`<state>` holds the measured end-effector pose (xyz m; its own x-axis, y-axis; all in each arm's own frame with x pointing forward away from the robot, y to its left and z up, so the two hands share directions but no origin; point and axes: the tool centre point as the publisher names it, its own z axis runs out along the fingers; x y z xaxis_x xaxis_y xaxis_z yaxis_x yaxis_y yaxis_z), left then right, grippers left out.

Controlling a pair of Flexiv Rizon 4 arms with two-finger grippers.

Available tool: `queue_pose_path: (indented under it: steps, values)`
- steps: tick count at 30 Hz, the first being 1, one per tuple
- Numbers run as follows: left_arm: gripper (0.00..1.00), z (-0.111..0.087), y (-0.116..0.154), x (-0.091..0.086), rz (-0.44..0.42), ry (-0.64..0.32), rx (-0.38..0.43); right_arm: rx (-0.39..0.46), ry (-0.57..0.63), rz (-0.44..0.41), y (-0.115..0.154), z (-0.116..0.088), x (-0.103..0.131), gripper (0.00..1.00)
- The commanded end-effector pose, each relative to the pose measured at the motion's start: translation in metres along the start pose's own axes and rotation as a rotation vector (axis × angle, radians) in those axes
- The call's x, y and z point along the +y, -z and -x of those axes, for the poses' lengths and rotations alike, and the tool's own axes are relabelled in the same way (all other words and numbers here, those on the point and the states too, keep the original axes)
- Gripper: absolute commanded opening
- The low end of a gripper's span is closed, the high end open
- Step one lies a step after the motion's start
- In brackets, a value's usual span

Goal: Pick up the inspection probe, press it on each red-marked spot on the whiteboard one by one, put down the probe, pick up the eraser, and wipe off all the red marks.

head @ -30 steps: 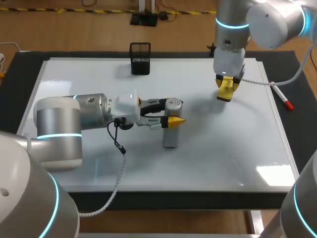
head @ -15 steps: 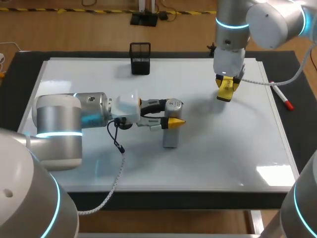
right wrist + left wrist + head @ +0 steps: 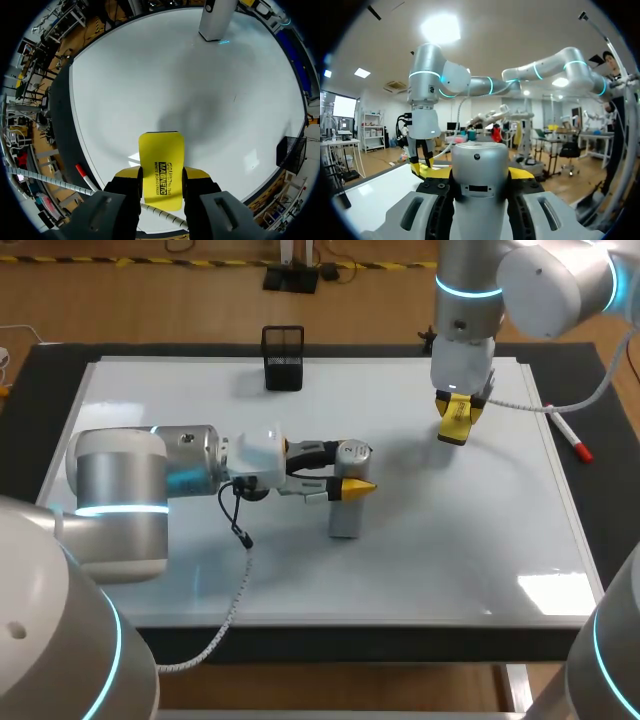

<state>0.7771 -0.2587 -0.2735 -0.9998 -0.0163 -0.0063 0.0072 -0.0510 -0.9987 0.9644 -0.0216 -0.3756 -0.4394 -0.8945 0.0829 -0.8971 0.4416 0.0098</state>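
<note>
The grey cylindrical probe (image 3: 344, 508) stands upright on the whiteboard (image 3: 470, 530), a little right of its middle. My left gripper (image 3: 352, 472) comes in sideways and is shut on the probe's upper end; in the left wrist view the probe (image 3: 479, 165) fills the gap between the fingers. My right gripper (image 3: 457, 418) hangs over the board's far right part, shut on the yellow eraser (image 3: 456, 424), which points straight down. The right wrist view shows the eraser (image 3: 161, 167) clamped between the fingers above bare board, with the probe (image 3: 216, 17) far ahead. No red marks show on the board.
A black mesh pen holder (image 3: 283, 358) stands at the board's far edge, left of centre. A red-capped marker (image 3: 573, 438) lies on the black mat (image 3: 600, 500) just off the board's right edge. A coiled white cable trails from my right wrist.
My left arm has shifted very slightly to the right with the probe in its grip. The right arm and eraser have kept still.
</note>
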Motion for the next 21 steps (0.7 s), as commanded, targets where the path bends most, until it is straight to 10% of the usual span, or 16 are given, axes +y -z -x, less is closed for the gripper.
queue_pose_path:
  steps: [1, 21]
  values:
    - [0.00, 0.000, 0.001, 0.000, 0.003, -0.003, -0.001, 0.003, 0.001, -0.002, 0.001, 0.000, -0.001, 0.00]
    - [0.00, 0.036, 0.099, -0.051, -0.025, -0.076, -0.143, 0.003, 0.001, -0.002, 0.001, 0.000, -0.001, 0.00]
